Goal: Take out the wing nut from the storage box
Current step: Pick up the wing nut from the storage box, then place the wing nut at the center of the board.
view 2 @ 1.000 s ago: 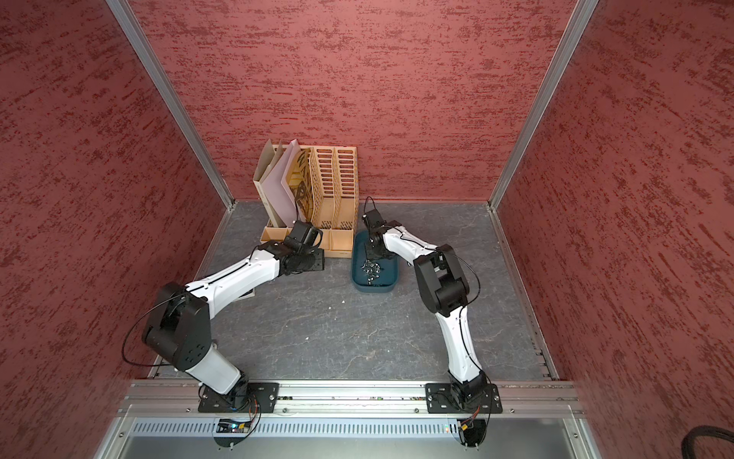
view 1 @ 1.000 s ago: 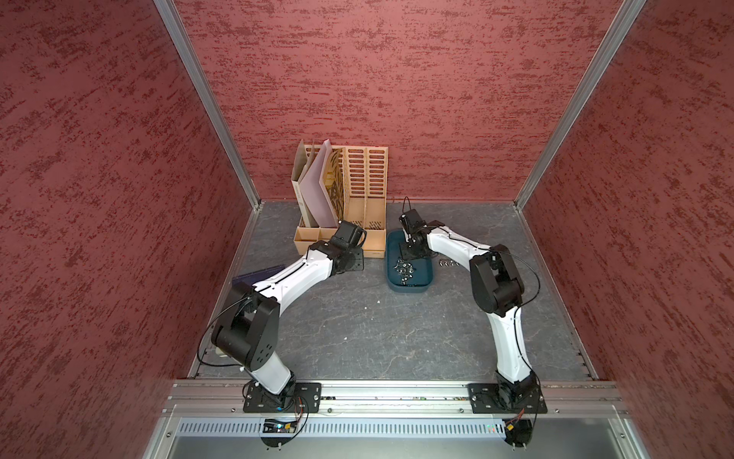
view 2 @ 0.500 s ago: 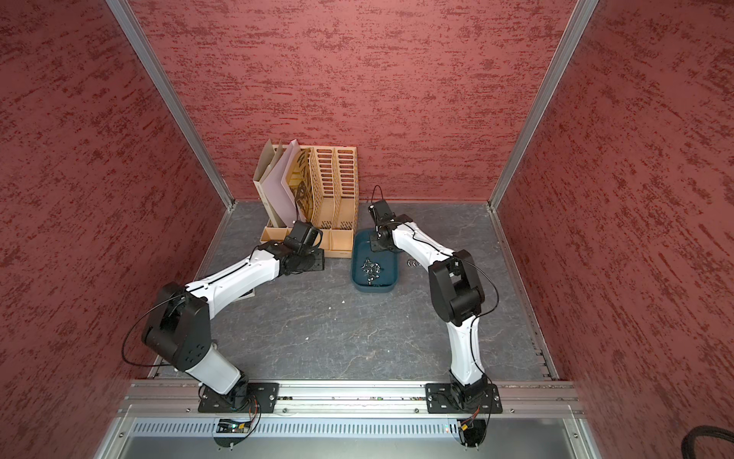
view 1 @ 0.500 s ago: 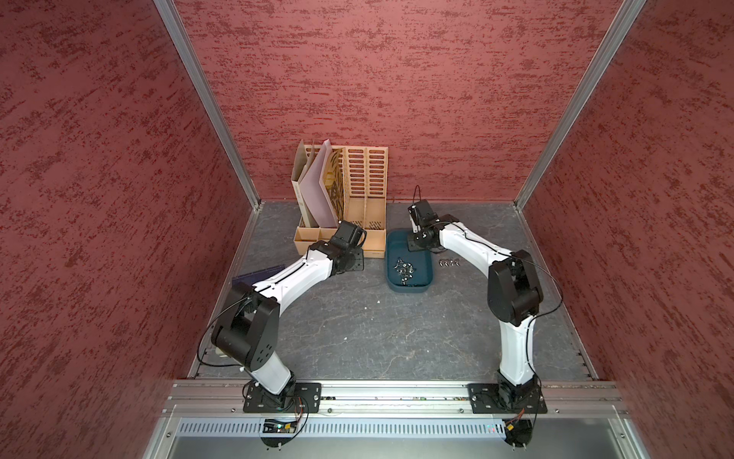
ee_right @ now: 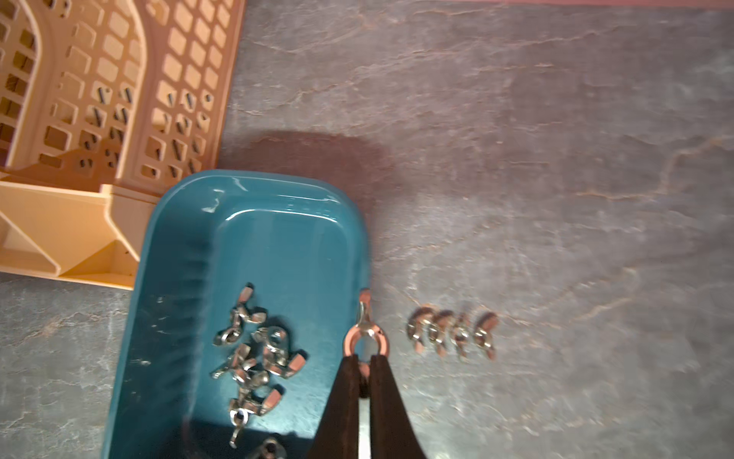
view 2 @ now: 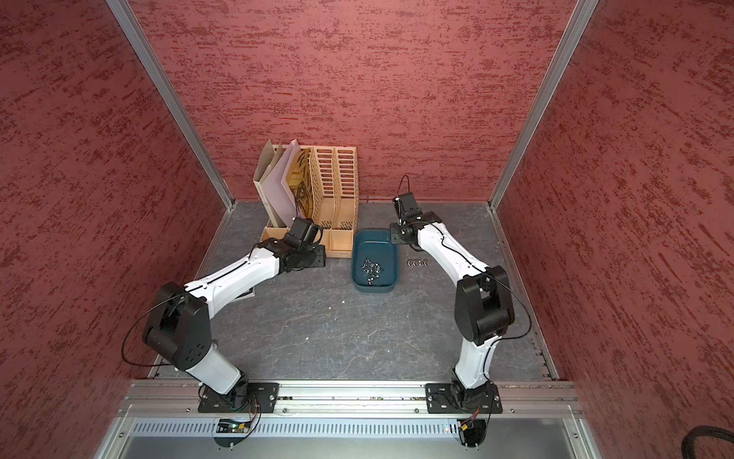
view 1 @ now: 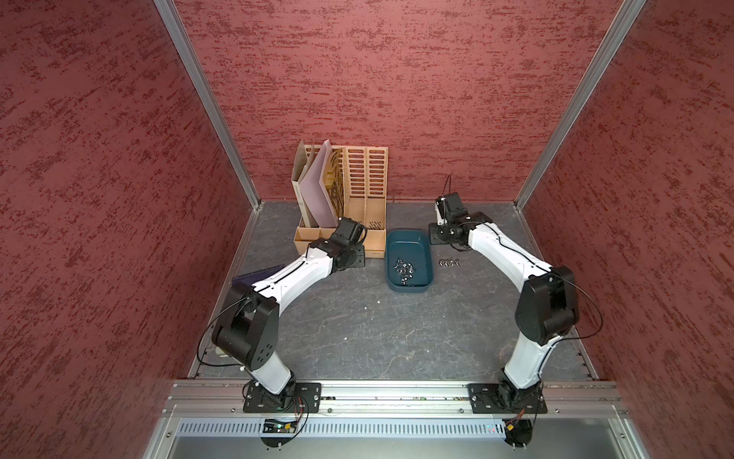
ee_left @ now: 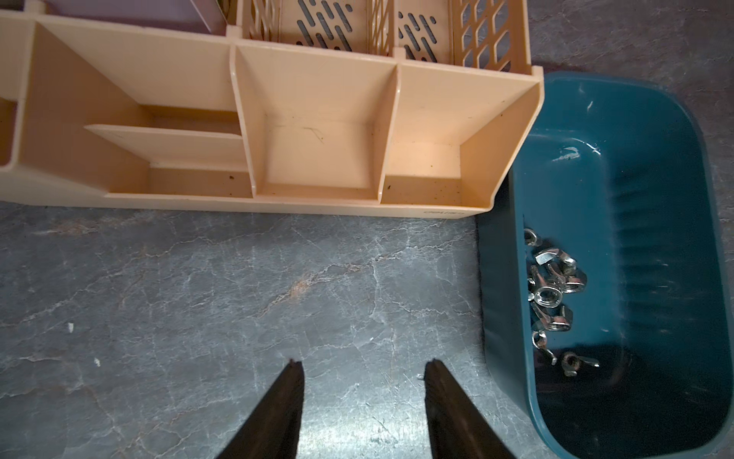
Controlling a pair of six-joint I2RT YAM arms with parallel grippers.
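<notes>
On the grey desk [view 1: 357, 337], my left gripper [ee_left: 365, 362] hangs with its jaws apart, beside the storage box [ee_right: 286, 246]. My right gripper [ee_right: 364, 359] pinches one wing nut [ee_right: 365, 337] over the box's right edge, near four loose nuts [ee_right: 452, 332].

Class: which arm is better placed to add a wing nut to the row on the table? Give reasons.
Right: the right hand is shut on a wing nut near the row of four; the left hand is open and empty, beyond the storage box.
</notes>
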